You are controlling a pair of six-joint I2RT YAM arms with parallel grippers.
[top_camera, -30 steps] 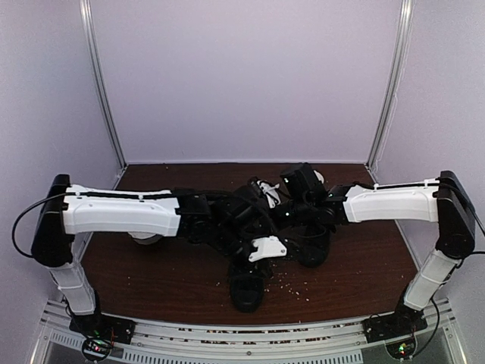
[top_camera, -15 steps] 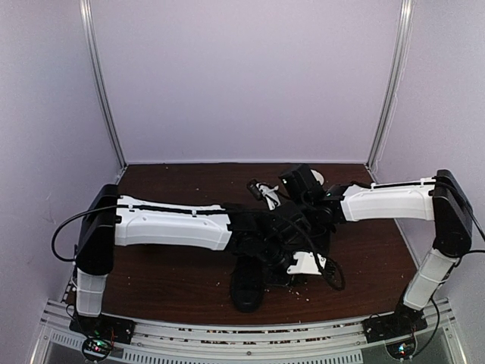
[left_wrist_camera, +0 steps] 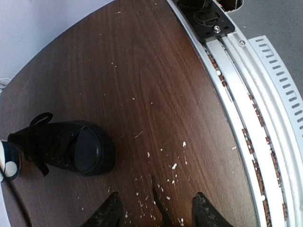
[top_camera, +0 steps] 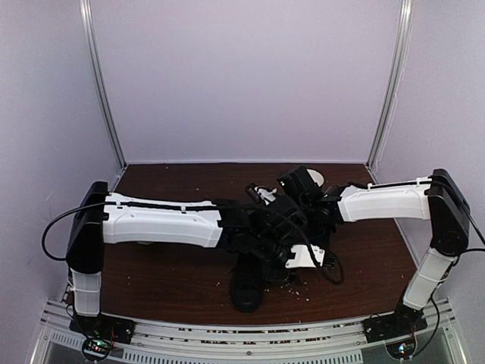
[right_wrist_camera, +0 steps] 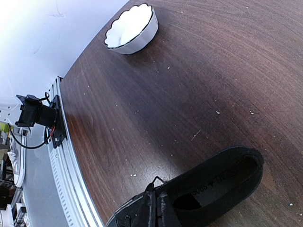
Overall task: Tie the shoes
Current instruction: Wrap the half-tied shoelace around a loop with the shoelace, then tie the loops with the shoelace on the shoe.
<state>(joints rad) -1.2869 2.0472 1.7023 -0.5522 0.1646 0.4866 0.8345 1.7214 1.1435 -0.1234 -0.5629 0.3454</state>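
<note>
Two black shoes lie mid-table. One shoe (top_camera: 246,287) points its toe at the near edge; the other (top_camera: 314,236) is mostly hidden under the arms. The left wrist view has a laced shoe (left_wrist_camera: 61,146) at its left. My left gripper (left_wrist_camera: 156,201) (top_camera: 314,259) hangs open over the table, right of the near shoe. A loose lace strand (left_wrist_camera: 158,196) lies on the wood between its fingers. My right gripper (right_wrist_camera: 160,201) (top_camera: 263,192) is shut on a thin lace (right_wrist_camera: 156,180) just above a shoe's (right_wrist_camera: 213,187) collar.
A white scalloped bowl (right_wrist_camera: 131,29) stands on the brown table (top_camera: 167,280) towards the left. White crumbs (left_wrist_camera: 174,165) are scattered near the front. The metal rail (left_wrist_camera: 246,109) runs along the near edge. A loop (top_camera: 333,271) of the left arm's cable hangs right of the left gripper.
My left arm swung right across the table, dragging the lace out. Its gripper has now opened and let the lace go. The right gripper has stayed shut and barely moved.
</note>
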